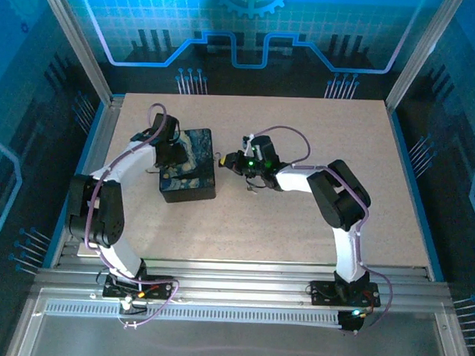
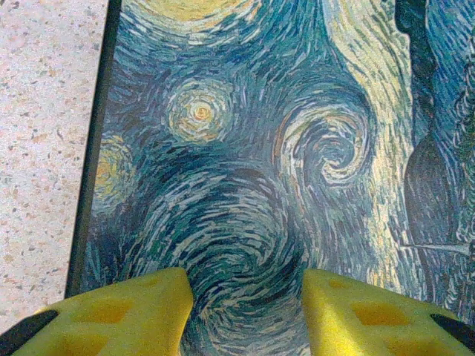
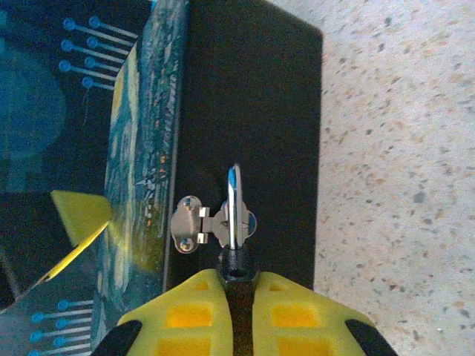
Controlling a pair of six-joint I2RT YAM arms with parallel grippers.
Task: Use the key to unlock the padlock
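The right gripper (image 3: 236,277) has its jaws drawn almost fully together, pinching the dark lower end of the padlock (image 3: 234,215). The silvery shackle runs straight out ahead of the fingertips and is free of the small metal hasp (image 3: 189,222) on the black front wall of the box (image 3: 252,96). Holding the body this way appears meant to carry the unlocked padlock away from the hasp, so that its underside faces back toward the wrist. The fingers cover so much of that dark end that it cannot be told whether the key is already seated there or is part of the pinch. The left gripper (image 2: 245,288) is set down over the painted lid (image 2: 245,163). Its jaws stand about half open with nothing between them but the swirled surface, and the lid's edge and the speckled table (image 2: 44,148) lie off to the side of one finger. That placement reads as bracing: bearing on the lid should keep the light box from sliding or tipping while the other arm takes the freed lock away. In the overhead view the two grippers flank the box, the left one above it and the right one just off the wall that carries the hasp.
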